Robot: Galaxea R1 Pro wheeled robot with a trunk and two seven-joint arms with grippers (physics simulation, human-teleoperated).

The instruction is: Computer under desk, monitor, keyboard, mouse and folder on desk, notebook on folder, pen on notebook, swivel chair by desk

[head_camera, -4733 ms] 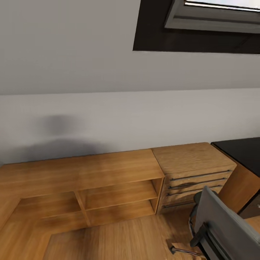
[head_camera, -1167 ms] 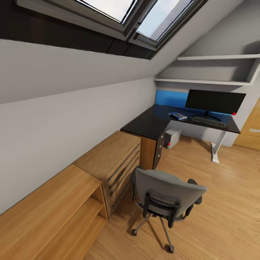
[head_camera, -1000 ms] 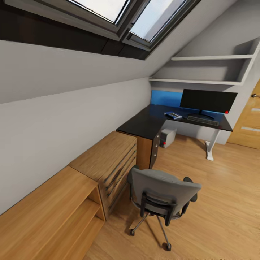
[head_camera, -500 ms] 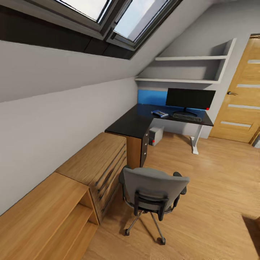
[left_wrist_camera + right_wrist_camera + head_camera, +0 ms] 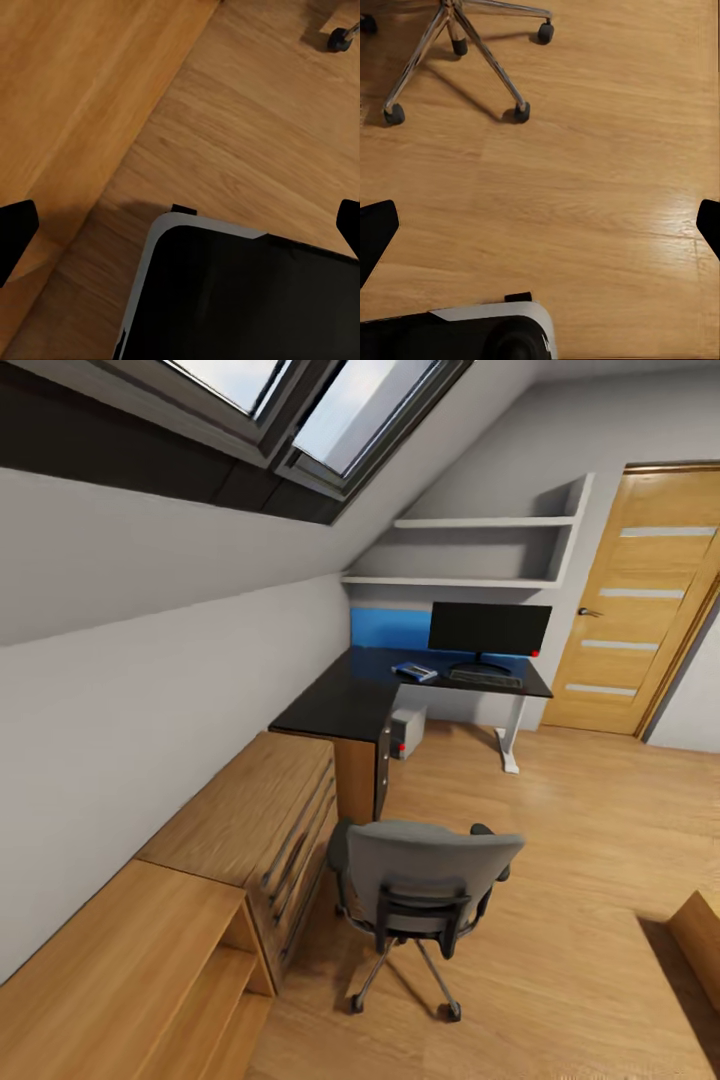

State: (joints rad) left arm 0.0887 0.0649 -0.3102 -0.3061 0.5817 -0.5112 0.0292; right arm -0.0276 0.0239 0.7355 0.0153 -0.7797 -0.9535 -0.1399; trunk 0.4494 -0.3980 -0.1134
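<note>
Since the earlier pictures the head camera has swung right, so the wooden door [image 5: 630,595] now stands in full at the far right and the desk [image 5: 370,695] sits further left in the picture; the things themselves look unmoved. Largest in the room is that black L-shaped desk, set in the corner under the sloped ceiling and the wall shelves [image 5: 470,550]. Beside it along the wall run a wooden drawer chest [image 5: 255,825] and a low wooden shelf unit [image 5: 120,960]. Next in size, the grey swivel chair [image 5: 420,880] stands on the wood floor [image 5: 580,860] with its back toward the camera, near the desk's nearer end and just beside the drawer chest; its seat is hidden by the backrest. On the desk's far wing the dark monitor [image 5: 490,628] stands upright, with the keyboard [image 5: 485,678] lying just in front of it and a small blue-and-white flat item [image 5: 414,671], too small to identify, to the keyboard's left. Under the desk the pale computer [image 5: 405,732] rests on the floor. Both wrist views look down at the floor: the left pincer [image 5: 180,229] and the right pincer [image 5: 540,225] are each spread wide with dark fingertips at the picture edges, gripping nothing; the chair's castor legs [image 5: 457,52] lie beyond the right one.
</note>
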